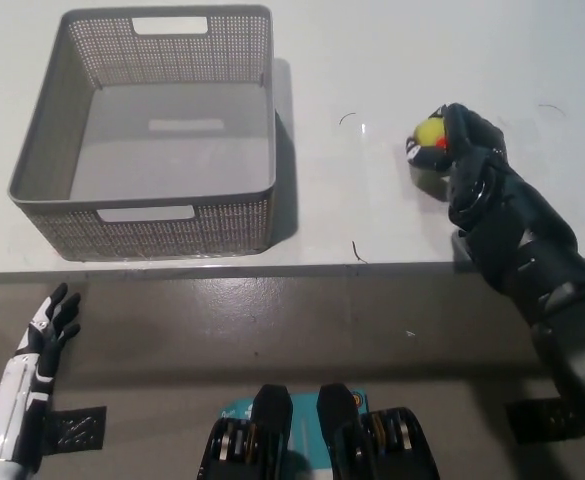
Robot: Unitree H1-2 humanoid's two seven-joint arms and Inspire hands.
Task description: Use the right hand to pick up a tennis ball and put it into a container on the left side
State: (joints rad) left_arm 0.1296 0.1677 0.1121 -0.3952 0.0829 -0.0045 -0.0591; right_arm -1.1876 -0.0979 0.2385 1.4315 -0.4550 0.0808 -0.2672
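The white left hand (pixel 44 322) sits at the lower left of the head view, below the near edge of the white table (pixel 372 220) and clear of it. Its fingers are spread and it holds nothing.

Beyond and slightly to the right of the left hand, the grey perforated plastic container (pixel 142 228) rests on the table. It is rectangular, open-topped, with a cut-out handle slot in both the near and far walls. Its interior shows only the bare grey floor.

Well to the right of the container, across a bare stretch of table, the black right hand (pixel 450 145) reaches in from the lower right, with its black forearm extending back over the table's near edge. The fingers are curled closed around the yellow-green tennis ball (pixel 431 132), which shows between them on the hand's left side. A small red mark is visible on the ball just beside the fingers. A shadow lies on the table under the hand; whether the ball touches the table surface cannot be determined.

Several thin dark curved marks lie on the table between the container and the right hand.
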